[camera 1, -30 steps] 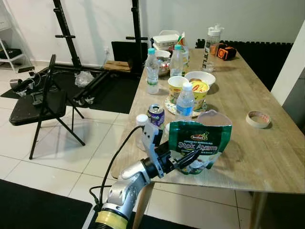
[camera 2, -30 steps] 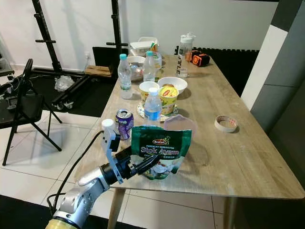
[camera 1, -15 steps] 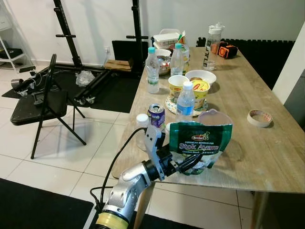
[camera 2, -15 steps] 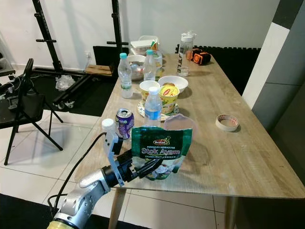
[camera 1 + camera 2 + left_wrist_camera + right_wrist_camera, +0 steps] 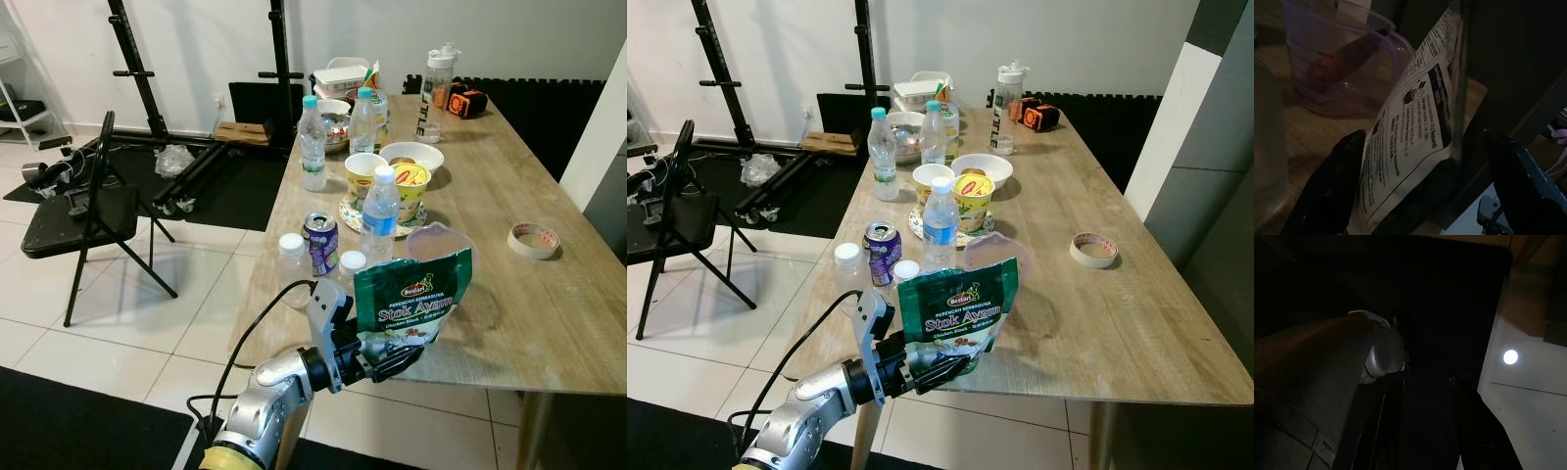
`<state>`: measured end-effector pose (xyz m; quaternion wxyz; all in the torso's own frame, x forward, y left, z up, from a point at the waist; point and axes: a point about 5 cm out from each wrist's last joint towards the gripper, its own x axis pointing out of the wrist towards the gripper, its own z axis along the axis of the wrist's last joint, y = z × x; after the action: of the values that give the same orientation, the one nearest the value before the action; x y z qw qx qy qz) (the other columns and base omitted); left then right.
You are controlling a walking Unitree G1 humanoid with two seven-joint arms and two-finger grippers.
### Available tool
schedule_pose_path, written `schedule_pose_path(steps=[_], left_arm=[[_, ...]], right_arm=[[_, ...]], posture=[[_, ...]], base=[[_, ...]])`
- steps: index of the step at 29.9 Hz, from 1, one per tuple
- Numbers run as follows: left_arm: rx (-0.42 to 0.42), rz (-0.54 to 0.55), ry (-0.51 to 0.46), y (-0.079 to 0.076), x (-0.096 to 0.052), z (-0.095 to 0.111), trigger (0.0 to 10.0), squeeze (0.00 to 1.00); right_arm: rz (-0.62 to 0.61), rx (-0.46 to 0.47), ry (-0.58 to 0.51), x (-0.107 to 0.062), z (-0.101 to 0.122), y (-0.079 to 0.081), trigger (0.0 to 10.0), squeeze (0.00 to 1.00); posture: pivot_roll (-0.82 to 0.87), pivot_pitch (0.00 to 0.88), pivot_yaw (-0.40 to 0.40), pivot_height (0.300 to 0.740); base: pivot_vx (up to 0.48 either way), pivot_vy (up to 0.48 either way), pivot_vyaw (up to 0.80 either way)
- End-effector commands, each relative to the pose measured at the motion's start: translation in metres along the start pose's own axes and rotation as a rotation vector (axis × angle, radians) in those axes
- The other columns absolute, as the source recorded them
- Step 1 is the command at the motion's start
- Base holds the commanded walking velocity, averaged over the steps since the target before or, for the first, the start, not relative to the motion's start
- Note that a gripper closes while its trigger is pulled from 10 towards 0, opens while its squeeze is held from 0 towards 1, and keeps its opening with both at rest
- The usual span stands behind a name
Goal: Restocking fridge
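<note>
1. Green stock pouch (image 5: 413,304): the item being restocked, not yet held, between the left gripper's open fingers at the near edge of the wooden table (image 5: 509,294). Its bottom appears to be at or just past the table edge, and the pouch leans away from the jaws.
2. Jaw state: the two black fingers (image 5: 1327,181) stand on either side of the pouch's printed back, wide open and not yet pinching it; the pouch is the only thing between them.
3. Beyond the jaws, just behind the pouch: a clear purple measuring jug (image 5: 1337,58). Further out from the fingertips stand a water bottle (image 5: 379,203), a purple drink can (image 5: 321,242), two small white-capped containers (image 5: 290,257) and noodle cups (image 5: 364,178).
4. Well off to the jaws' far side lies a roll of tape (image 5: 532,240).
5. Right gripper (image 5: 1425,421): hangs idle in shadow; its finger opening cannot be told.
6. Progress, as judged: the pick-up, carrying and placing remain. No fridge is in sight, and the other table items appear untouched, so the task seems at an early stage.
</note>
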<state>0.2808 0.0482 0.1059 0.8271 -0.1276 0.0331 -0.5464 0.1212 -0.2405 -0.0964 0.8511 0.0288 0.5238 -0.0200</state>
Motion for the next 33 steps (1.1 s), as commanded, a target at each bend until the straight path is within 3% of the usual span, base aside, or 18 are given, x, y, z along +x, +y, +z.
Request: schedule_pose_path(steps=[1,9,18,33], left_arm=[[0.011,0.025,0.025,0.004,-0.006,-0.005,10.0,0.00],[0.052,0.078,0.069,0.009,-0.008,-0.014,10.0,0.00],[-0.001,0.113,0.039,0.011,-0.007,-0.021,10.0,0.00],[-0.025,0.040,-0.023,0.005,-0.001,-0.019,10.0,0.00]], right_arm=[[-0.001,0.022,-0.005,0.000,-0.002,0.000,10.0,0.00],[-0.002,0.025,-0.007,-0.001,-0.002,0.000,10.0,0.00],[-0.003,0.027,-0.009,-0.001,-0.002,-0.001,10.0,0.00],[-0.002,0.028,-0.010,-0.001,-0.001,-0.001,10.0,0.00]], posture=[[-0.09,0.057,0.018,0.740],[-0.09,0.058,0.017,0.740],[-0.10,0.060,0.016,0.740],[-0.10,0.059,0.013,0.740]], base=[[0.000,0.000,0.00],[0.000,0.000,0.00],[0.000,0.000,0.00],[0.000,0.000,0.00]])
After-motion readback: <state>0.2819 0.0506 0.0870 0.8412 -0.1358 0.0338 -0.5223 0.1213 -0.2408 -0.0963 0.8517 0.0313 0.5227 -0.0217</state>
